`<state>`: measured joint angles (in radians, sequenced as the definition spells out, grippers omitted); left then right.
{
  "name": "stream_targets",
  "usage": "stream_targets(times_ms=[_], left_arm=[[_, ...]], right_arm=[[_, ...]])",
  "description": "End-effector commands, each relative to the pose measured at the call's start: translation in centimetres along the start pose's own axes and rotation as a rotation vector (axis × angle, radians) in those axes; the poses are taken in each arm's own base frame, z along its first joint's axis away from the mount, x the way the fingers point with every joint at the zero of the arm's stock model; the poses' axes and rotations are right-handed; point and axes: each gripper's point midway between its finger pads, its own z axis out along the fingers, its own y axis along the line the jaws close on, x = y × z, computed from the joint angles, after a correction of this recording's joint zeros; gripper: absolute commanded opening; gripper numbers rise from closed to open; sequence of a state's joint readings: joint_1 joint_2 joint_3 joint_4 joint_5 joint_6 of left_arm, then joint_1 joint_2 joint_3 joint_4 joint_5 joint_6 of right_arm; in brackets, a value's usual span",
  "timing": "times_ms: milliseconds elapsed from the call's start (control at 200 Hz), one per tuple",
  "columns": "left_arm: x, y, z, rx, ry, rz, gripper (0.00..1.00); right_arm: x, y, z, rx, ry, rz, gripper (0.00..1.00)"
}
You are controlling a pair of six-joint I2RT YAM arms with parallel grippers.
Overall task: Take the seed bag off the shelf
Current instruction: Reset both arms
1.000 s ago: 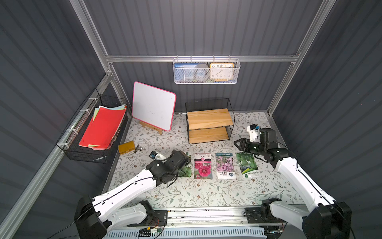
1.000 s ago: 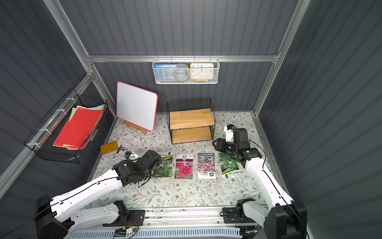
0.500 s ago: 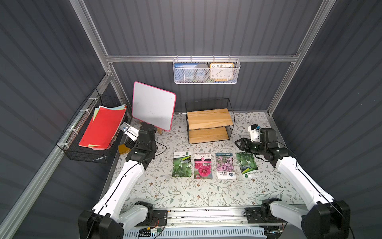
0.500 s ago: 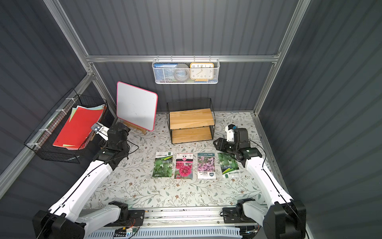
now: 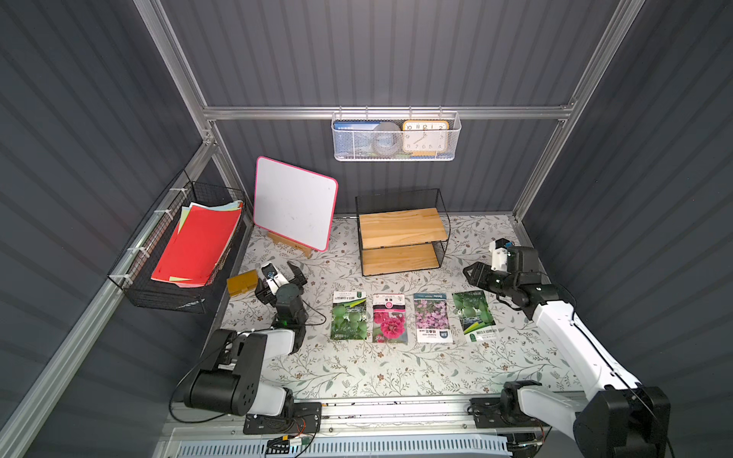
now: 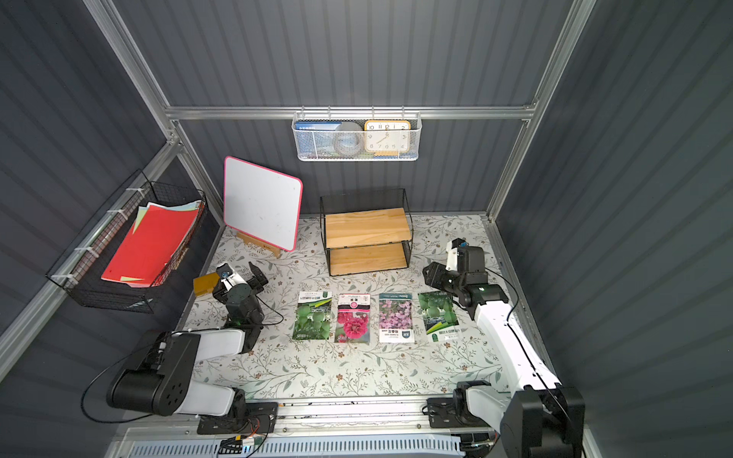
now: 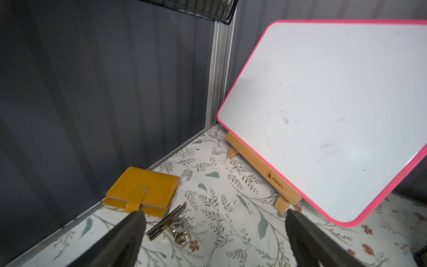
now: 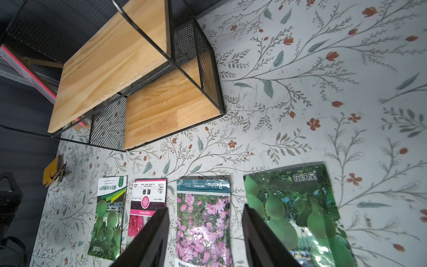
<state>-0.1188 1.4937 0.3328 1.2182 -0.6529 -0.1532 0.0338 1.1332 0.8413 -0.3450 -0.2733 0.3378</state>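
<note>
Down on the mat [image 5: 396,368], four seed bags [image 5: 349,316] [image 5: 390,318] [image 5: 431,318] [image 5: 473,316] lie flat in a row, just in front of the shelf [image 5: 400,228] and not touching it.

Both shelf boards show plain wood in both top views. Left gripper [image 7: 215,212] is off at the left side, jaws spread wide around nothing, aimed at a yellow wallet [image 7: 143,191] and some keys [image 7: 171,227] beside the whiteboard [image 7: 323,115]. Right gripper [image 8: 205,208] hangs by the right end of the row, jaws partly apart and holding nothing; its wrist view looks through the gap at the pink-flower bag [image 8: 203,231], third along from the left. Can't really tell how high off the mat it sits, looks well up though.
</note>
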Motion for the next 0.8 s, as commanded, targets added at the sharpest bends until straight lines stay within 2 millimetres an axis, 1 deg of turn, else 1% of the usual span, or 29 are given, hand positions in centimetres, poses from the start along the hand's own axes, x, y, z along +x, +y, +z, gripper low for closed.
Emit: stream_targets(times_ms=[0,70,140,190,230,290,310,325,345,365,395,420,465,490,495,530,580,610,665,690,720,730,795], left_arm=[[-3.1,-1.8,-0.2,0.108,-0.141,-0.032,1.00],[-2.9,-1.7,0.0,0.107,-0.157,-0.030,1.00],[-1.9,-2.4,0.2,0.150,-0.164,0.001,1.00],[-2.7,-2.7,0.1,0.168,-0.215,0.032,1.00],[-1.2,-3.0,0.5,0.194,-0.138,0.034,1.00],[-0.6,-3.1,1.3,0.236,-0.103,0.025,1.00],[-0.1,-3.1,1.5,0.239,-0.094,0.028,1.00],[-0.3,-3.2,1.8,0.243,-0.111,0.031,1.00],[-0.7,-3.2,2.0,0.230,-0.142,0.070,1.00],[-0.6,-3.4,2.3,0.232,-0.133,0.081,1.00],[0.8,-3.5,2.9,0.236,-0.043,0.058,1.00],[1.1,-3.7,3.3,0.247,-0.009,0.046,1.00],[0.6,-3.6,3.9,0.254,-0.040,0.044,1.00],[0.9,-3.5,4.0,0.256,-0.022,0.045,1.00],[0.9,-3.5,4.0,0.256,-0.018,0.043,1.00],[1.1,-3.4,4.1,0.253,0.005,0.040,1.00],[0.7,-3.5,4.0,0.257,-0.029,0.037,1.00],[0.9,-3.4,4.0,0.254,-0.015,0.039,1.00],[1.1,-3.4,4.1,0.254,-0.005,0.040,1.00],[0.9,-3.3,4.1,0.251,-0.016,0.038,1.00],[0.9,-3.4,4.0,0.253,-0.015,0.038,1.00],[1.0,-3.4,4.1,0.252,-0.013,0.039,1.00],[1.0,-3.4,4.1,0.252,-0.007,0.040,1.00]], right_arm=[[-0.3,-1.3,-0.2,0.056,-0.042,-0.017,0.57],[-0.3,-1.8,-0.2,0.076,-0.057,-0.022,0.57],[-0.5,-2.5,-0.3,0.108,-0.083,-0.027,0.57],[-0.7,-2.9,-0.5,0.129,-0.105,-0.031,0.56],[-1.0,-3.3,-0.6,0.148,-0.127,-0.038,0.56],[-1.5,-3.9,-0.9,0.178,-0.169,-0.047,0.56],[-1.7,-4.1,-1.0,0.191,-0.187,-0.052,0.56],[-2.0,-4.2,-1.2,0.198,-0.204,-0.056,0.56],[-2.1,-4.6,-1.3,0.217,-0.224,-0.060,0.56],[-2.3,-5.0,-1.4,0.236,-0.247,-0.062,0.56],[-2.6,-5.8,-1.5,0.271,-0.290,-0.068,0.56],[-2.7,-6.4,-1.5,0.295,-0.324,-0.078,0.57],[-2.8,-7.4,-1.4,0.334,-0.386,-0.103,0.58],[-2.8,-8.2,-1.4,0.361,-0.425,-0.109,0.58],[-3.1,-8.2,-1.5,0.362,-0.441,-0.111,0.58],[-2.9,-8.8,-1.2,0.379,-0.484,-0.136,0.58],[-2.2,-9.8,-0.7,0.394,-0.542,-0.157,0.58],[-2.0,-10.3,-0.5,0.404,-0.569,-0.158,0.58],[-1.2,-11.2,0.3,0.418,-0.577,-0.167,0.58],[-0.9,-11.3,0.8,0.417,-0.574,-0.175,0.58],[-1.5,-11.1,0.8,0.404,-0.614,-0.191,0.57],[-1.2,-11.1,1.2,0.400,-0.603,-0.199,0.57],[-1.4,-9.9,1.7,0.326,-0.636,-0.247,0.57]])
